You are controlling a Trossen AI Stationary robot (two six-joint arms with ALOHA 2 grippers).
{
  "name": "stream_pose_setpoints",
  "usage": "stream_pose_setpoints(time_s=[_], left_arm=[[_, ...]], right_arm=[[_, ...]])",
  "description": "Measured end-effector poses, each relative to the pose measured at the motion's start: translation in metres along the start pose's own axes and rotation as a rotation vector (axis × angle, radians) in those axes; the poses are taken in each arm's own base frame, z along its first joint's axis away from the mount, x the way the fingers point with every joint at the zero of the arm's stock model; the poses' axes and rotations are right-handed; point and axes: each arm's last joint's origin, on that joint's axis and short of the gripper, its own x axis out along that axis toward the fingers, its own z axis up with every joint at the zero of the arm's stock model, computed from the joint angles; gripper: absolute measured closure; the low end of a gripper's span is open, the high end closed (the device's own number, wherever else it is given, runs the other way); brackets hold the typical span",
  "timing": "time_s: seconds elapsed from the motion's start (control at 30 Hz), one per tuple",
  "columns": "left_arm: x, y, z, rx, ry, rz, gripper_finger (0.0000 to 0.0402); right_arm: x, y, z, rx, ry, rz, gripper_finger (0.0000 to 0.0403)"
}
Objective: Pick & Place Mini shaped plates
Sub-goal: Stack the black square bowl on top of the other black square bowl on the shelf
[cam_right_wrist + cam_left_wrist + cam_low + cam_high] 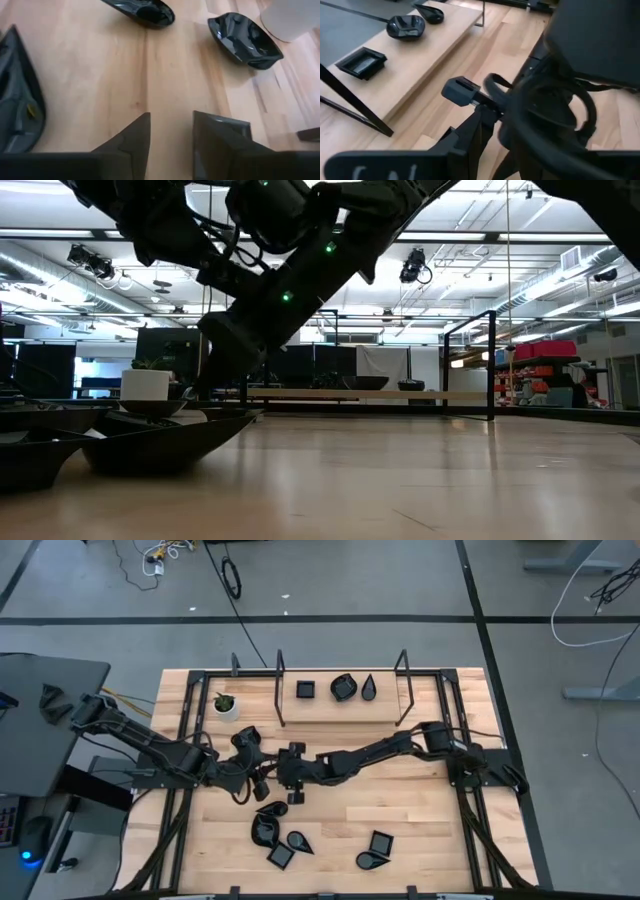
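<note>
Wooden table (420, 810), pale planks, smooth. Shiny black little plates: square one (305, 689), round one (343, 687) and drop-shaped one (369, 686) on raised shelf at 12 o'clock; more (281, 843) bunched at 6 o'clock edge. White pot (227, 705) with green plant at 10 o'clock. Right claw (296, 787) at middle, fingers apart, holding nothing. Left claw (256, 783) just beside it; cannot tell if open.

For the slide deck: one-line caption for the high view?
Both grippers, left and right, meet mid-table above scattered mini shaped plates; three more sit on the rear shelf.
</note>
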Motion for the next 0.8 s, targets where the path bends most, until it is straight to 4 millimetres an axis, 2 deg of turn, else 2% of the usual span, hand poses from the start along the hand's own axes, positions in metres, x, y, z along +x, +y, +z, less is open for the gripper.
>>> stream_pose_setpoints(time_s=[0.2, 0.53, 0.8], left_arm=[[0.000, 0.001, -0.001, -0.017, 0.006, 0.006, 0.0296], [-0.003, -0.003, -0.004, -0.034, 0.021, -0.026, 0.0296], [-0.010, -0.010, -0.009, -0.002, 0.033, -0.068, 0.0296]], right_arm=[[0.004, -0.013, -0.005, 0.051, 0.030, 0.086, 0.0266], [0.008, -0.027, -0.009, 0.083, 0.062, 0.068, 0.0277], [0.012, -0.032, -0.014, 0.085, 0.075, 0.126, 0.0277]])
